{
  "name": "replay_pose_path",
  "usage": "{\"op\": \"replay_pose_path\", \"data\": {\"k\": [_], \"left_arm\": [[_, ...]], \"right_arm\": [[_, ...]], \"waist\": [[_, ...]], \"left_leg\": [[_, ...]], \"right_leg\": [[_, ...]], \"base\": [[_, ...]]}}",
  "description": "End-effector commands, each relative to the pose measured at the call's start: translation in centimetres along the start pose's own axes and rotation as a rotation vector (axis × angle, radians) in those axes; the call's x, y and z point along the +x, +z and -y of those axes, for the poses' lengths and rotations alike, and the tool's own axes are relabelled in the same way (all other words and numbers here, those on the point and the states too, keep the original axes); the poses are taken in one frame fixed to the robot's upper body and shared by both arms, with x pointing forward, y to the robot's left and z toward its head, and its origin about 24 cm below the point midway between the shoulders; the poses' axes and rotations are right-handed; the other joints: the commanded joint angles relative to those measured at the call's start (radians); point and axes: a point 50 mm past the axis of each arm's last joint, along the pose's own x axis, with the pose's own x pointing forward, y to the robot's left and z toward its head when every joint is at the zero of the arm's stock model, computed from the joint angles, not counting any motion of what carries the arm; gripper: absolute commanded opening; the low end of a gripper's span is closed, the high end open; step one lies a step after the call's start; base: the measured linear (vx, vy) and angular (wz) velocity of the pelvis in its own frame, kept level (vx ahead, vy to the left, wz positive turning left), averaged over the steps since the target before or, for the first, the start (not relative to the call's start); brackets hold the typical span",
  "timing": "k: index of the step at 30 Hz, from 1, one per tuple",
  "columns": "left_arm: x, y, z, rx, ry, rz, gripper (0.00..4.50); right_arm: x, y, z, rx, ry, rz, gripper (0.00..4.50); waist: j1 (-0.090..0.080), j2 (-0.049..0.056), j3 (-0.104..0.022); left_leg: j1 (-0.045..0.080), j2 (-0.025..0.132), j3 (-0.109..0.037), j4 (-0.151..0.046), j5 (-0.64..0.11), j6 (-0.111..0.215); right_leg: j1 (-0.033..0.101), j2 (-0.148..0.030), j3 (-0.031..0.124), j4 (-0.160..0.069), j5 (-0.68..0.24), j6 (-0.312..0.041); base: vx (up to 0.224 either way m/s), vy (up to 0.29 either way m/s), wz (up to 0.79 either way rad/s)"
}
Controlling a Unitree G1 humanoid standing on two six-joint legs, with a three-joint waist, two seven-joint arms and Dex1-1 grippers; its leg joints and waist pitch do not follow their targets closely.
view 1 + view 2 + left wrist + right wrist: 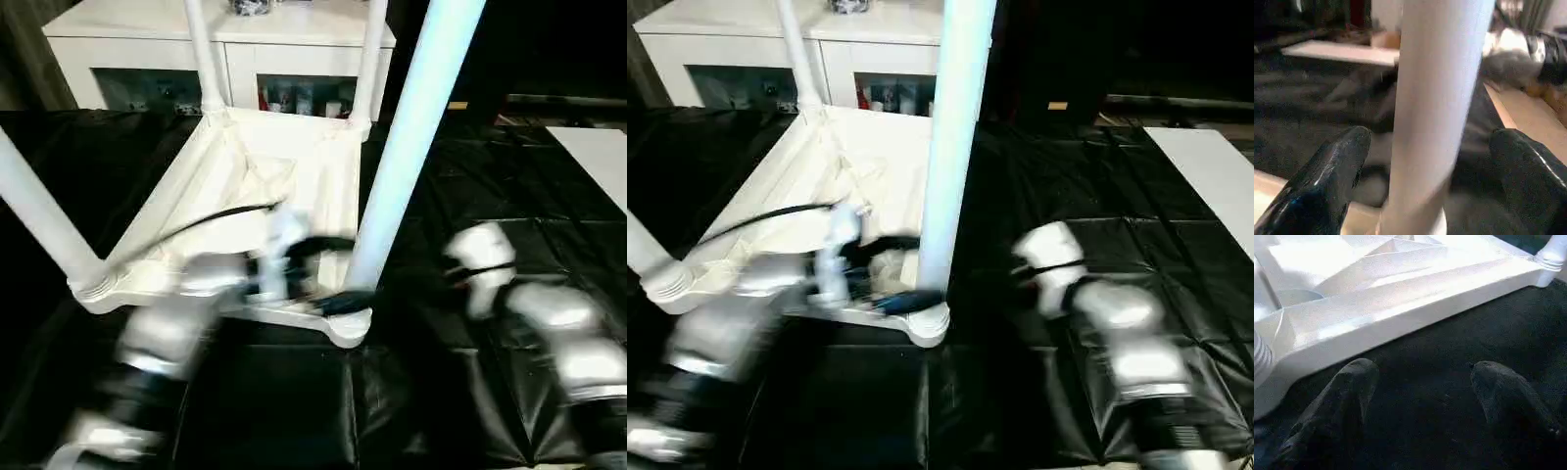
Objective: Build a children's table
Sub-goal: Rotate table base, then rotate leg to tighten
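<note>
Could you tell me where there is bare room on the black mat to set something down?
Free: the black mat in front of the upturned tabletop, and the stretch between the near leg and the white board. Crowded: around the near leg, where the left gripper works.

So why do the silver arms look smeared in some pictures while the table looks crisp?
In the left eye view the left arm is streaked by motion blur, while the upturned tabletop stays fairly sharp; in the left wrist view the near leg is soft and out of focus; in the right wrist view glare brightens the tabletop's ribs.
</note>
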Motion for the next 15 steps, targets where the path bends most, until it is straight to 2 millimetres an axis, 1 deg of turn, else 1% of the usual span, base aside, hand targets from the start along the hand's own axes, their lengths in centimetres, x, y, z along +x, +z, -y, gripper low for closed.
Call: {"op": "replay_pose_path", "data": {"k": [1,2,3,4,5,6,7,8,9,10,11,12,13,14,15], "left_arm": [[-0.2,-1.0,-0.4,0.025,-0.025,-0.106,4.43],[-0.4,-1.4,-0.6,0.039,-0.024,-0.145,4.43],[-0.4,-1.4,-0.6,0.039,-0.024,-0.145,4.43],[-0.6,-2.2,-1.1,0.077,-0.028,-0.225,4.43],[-0.8,-2.9,-2.0,0.11,-0.033,-0.315,4.43],[-0.8,-3.0,-2.0,0.113,-0.031,-0.32,4.43],[-0.8,-3.1,-2.3,0.114,-0.035,-0.34,4.43],[-0.8,-3.3,-2.5,0.115,-0.043,-0.366,4.26],[-0.9,-3.5,-2.7,0.13,-0.045,-0.389,4.16],[-0.9,-3.5,-2.7,0.131,-0.05,-0.397,4.07],[-1.2,-3.8,-2.8,0.127,-0.069,-0.43,4.07],[-1.3,-3.8,-2.9,0.124,-0.075,-0.437,4.02],[-1.3,-3.8,-2.9,0.124,-0.075,-0.438,3.89],[-1.5,-3.8,-3.0,0.118,-0.08,-0.44,3.76],[-1.6,-3.8,-3.0,0.119,-0.084,-0.442,3.67]], "right_arm": [[-0.9,0.4,-0.3,-0.033,0.079,-0.038,3.48],[-1.2,0.4,-0.5,-0.043,0.107,-0.064,3.48],[-1.2,0.4,-0.5,-0.043,0.107,-0.064,3.48],[-1.9,0.4,-0.7,-0.059,0.153,-0.104,3.48],[-2.6,0.5,-1.2,-0.083,0.213,-0.148,3.48],[-2.7,0.6,-1.3,-0.084,0.217,-0.151,3.48],[-2.7,0.7,-1.5,-0.086,0.233,-0.157,3.48],[-2.8,0.8,-1.8,-0.088,0.253,-0.163,3.48],[-2.8,0.8,-2.1,-0.093,0.271,-0.17,3.48],[-2.8,0.8,-2.2,-0.095,0.277,-0.172,3.48],[-2.8,1.0,-2.6,-0.097,0.296,-0.176,3.48],[-2.7,1.1,-2.8,-0.097,0.299,-0.174,3.48],[-2.7,1.1,-2.8,-0.097,0.299,-0.174,3.48],[-2.5,1.3,-3.0,-0.097,0.298,-0.161,3.48],[-2.4,1.4,-3.2,-0.097,0.291,-0.151,3.48]], "waist": [[0.005,0.007,-0.069],[0.007,0.009,-0.071],[0.007,0.008,-0.072],[0.009,0.01,-0.071],[0.013,0.016,-0.073],[0.015,0.018,-0.071],[0.023,0.013,-0.073],[0.025,0.017,-0.073],[0.027,0.025,-0.074],[0.026,0.02,-0.075],[0.026,0.024,-0.072],[0.028,0.023,-0.073],[0.029,0.024,-0.074],[0.028,0.027,-0.073],[0.028,0.028,-0.073]], "left_leg": [[0.013,0.042,-0.017,-0.08,-0.331,0.055],[0.014,0.042,-0.019,-0.078,-0.326,0.057],[0.014,0.043,-0.018,-0.078,-0.322,0.059],[0.012,0.042,-0.017,-0.077,-0.312,0.065],[0.016,0.042,-0.018,-0.075,-0.313,0.064],[0.017,0.04,-0.016,-0.075,-0.32,0.068],[0.013,0.043,-0.019,-0.076,-0.306,0.065],[0.011,0.043,-0.02,-0.076,-0.298,0.064],[0.012,0.044,-0.02,-0.076,-0.299,0.06],[0.014,0.045,-0.019,-0.075,-0.306,0.057],[0.011,0.044,-0.02,-0.077,-0.31,0.054],[0.014,0.044,-0.019,-0.076,-0.317,0.053],[0.016,0.044,-0.02,-0.076,-0.323,0.048],[0.014,0.044,-0.021,-0.078,-0.33,0.044],[0.016,0.044,-0.021,-0.077,-0.339,0.04]], "right_leg": [[0.049,-0.03,0.03,-0.068,-0.302,-0.2],[0.05,-0.033,0.03,-0.066,-0.298,-0.2],[0.05,-0.033,0.031,-0.066,-0.29,-0.2],[0.05,-0.034,0.032,-0.07,-0.288,-0.201],[0.05,-0.034,0.032,-0.069,-0.285,-0.201],[0.049,-0.032,0.033,-0.073,-0.298,-0.194],[0.055,-0.039,0.033,-0.066,-0.297,-0.194],[0.057,-0.041,0.032,-0.066,-0.301,-0.194],[0.056,-0.042,0.032,-0.066,-0.304,-0.196],[0.054,-0.041,0.032,-0.067,-0.313,-0.196],[0.054,-0.043,0.031,-0.07,-0.33,-0.198],[0.052,-0.041,0.031,-0.072,-0.345,-0.193],[0.051,-0.042,0.032,-0.071,-0.358,-0.191],[0.053,-0.042,0.03,-0.073,-0.374,-0.189],[0.049,-0.042,0.03,-0.074,-0.383,-0.188]], "base": [[0.0,0.0,0.0],[0.0,0.0,0.0],[0.0,0.0,0.0],[0.0,0.0,0.0],[0.0,0.0,0.0],[0.0,0.0,0.0],[0.0,0.0,0.0],[0.0,0.0,0.0],[0.0,0.0,0.0],[0.0,0.0,0.0],[0.0,0.0,0.0],[0.0,0.0,0.0],[0.0,0.0,0.0],[0.0,0.0,0.0],[0.0,0.0,0.0]]}}
